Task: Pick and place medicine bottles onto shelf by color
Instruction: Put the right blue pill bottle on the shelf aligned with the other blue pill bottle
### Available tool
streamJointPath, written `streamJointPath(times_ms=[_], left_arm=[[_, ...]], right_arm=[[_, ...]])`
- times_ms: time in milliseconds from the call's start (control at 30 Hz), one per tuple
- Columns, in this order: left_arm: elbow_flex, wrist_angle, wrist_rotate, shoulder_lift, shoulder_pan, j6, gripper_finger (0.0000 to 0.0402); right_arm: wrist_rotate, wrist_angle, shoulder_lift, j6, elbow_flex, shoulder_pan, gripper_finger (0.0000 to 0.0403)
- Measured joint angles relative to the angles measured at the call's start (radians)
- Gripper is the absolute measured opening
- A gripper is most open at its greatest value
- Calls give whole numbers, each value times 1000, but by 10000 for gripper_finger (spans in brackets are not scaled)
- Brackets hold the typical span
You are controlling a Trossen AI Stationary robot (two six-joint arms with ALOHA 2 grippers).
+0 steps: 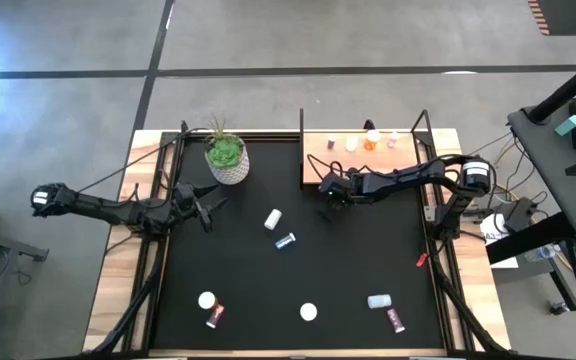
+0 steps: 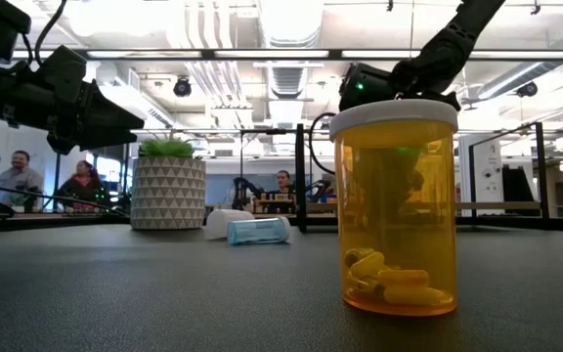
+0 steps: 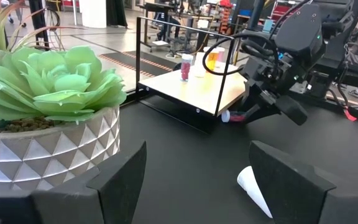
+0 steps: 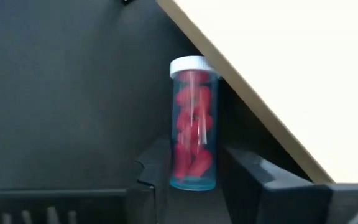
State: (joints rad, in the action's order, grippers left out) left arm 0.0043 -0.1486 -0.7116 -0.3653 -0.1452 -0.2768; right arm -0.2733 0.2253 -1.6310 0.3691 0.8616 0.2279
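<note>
A clear medicine bottle [image 4: 192, 124] with red pills and a white cap is held just above the black mat at the near left corner of the light-wood shelf [image 1: 368, 165]. My right gripper [image 1: 330, 190] is shut on it. Several small bottles [image 1: 372, 140] stand along the shelf's far edge. Loose on the mat are a white bottle [image 1: 273, 219], a blue one [image 1: 285, 241] and several more near the front edge [image 1: 309, 312]. My left gripper [image 1: 208, 205] is open with nothing in it, beside the white plant pot [image 1: 227, 160]. My right gripper pinches the bottle's base end [image 4: 194, 171] between its two fingers [image 4: 155, 168]. It comes slanting down from the table's right side, with the fingers lying along the bottle. The capped end [image 4: 188, 65] points away from the gripper. The bottle lies along the shelf's edge, low over the mat [image 3: 225, 116].
Thin black posts [image 1: 301, 145] rise at the shelf's ends. An orange pill bottle [image 2: 395, 205] stands upright near the table's front edge. The plant pot [image 3: 48, 155] is close in front of my left gripper. People sit in the room beyond the table.
</note>
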Motion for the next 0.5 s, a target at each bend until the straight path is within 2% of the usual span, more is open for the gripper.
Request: streamJointPath(times_ms=[100, 233, 400, 500], left_arm=[[0, 0, 0, -1, 0, 0, 270], [0, 0, 0, 0, 0, 0, 270], [0, 0, 0, -1, 0, 0, 270], [0, 0, 0, -1, 0, 0, 270]], right_arm=[[0, 1, 0, -4, 0, 0, 85], [18, 5, 0, -3, 0, -1, 83], [151, 32, 14, 24, 2, -41, 98], [195, 55, 28, 31, 2, -94, 97]])
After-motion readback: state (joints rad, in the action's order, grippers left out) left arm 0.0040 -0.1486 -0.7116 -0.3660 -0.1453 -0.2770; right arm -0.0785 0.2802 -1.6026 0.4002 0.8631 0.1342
